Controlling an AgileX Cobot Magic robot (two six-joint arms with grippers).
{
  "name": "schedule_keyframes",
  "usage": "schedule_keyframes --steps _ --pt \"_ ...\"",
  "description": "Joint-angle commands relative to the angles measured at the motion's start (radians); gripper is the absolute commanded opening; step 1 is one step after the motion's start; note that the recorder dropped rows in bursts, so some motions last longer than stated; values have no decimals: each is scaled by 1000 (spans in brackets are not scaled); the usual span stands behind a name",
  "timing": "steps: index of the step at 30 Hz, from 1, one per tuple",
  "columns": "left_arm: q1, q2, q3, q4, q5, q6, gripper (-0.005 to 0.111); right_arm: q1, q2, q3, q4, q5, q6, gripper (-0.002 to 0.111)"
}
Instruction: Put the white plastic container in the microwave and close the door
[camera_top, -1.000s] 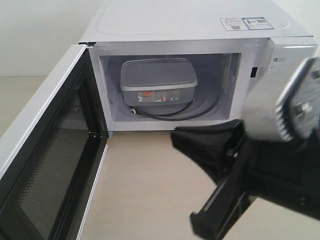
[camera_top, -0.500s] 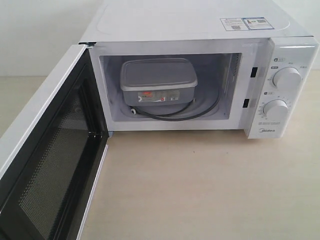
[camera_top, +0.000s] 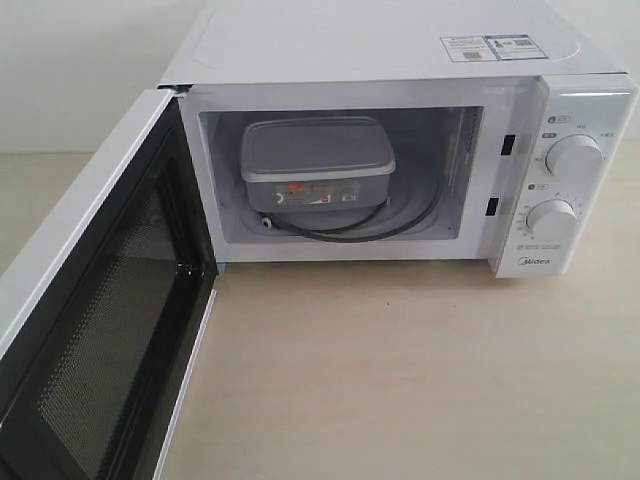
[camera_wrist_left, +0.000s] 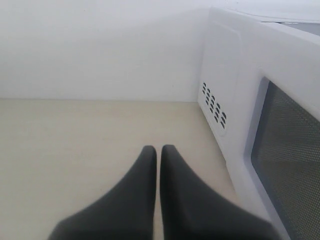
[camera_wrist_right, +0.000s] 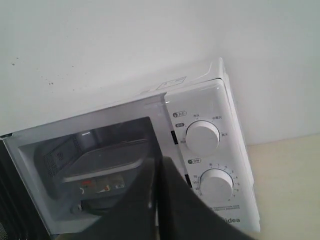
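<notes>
— Where is the box sitting right now?
— I am seeing the translucent white plastic container (camera_top: 316, 165), rectangular with a flat rimmed lid, resting inside the white boxy microwave (camera_top: 380, 50). It is lying toward the left of the cavity on the glass turntable (camera_top: 405, 218), red-marked label facing out. So I am judging the loading step done.
— Then what are we working on?
— The closing. The white door (camera_top: 100, 330) with the black mesh inner face is standing wide open, swung out over the pale counter (camera_top: 400, 370) on the left.
— And the arms?
— Neither is showing in the exterior view. I am reading the left tool (camera_wrist_left: 158, 149) as pinched narrow, black fingers nearly touching and gripping nothing, hovering over the counter just beside the door's outer face. The right tool (camera_wrist_right: 159, 161) is likewise pinched together and empty, facing the cavity and the two round white dials (camera_wrist_right: 202, 137).
— Next move?
— I am thinking the left arm is best placed. It needs to press on the door's outer face and sweep it round the hinge until it latches.
</notes>
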Motion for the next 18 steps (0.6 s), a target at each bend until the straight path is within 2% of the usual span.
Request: schedule_keyframes --steps 1,8,11,15,18 --pt "-2 4 -2 0 -2 -2 4 -2 -6 5 -6 39 -11 0" --pt "-2 4 -2 0 -2 -2 4 -2 -6 5 -37 239 -9 0" --pt "-2 4 -2 0 -2 -2 4 -2 -6 5 -222 326 98 0" --pt "-2 4 -2 0 -2 -2 4 -2 -6 5 -354 348 231 0" --pt "-2 4 -2 0 -2 -2 4 -2 -6 5 -432 392 253 0"
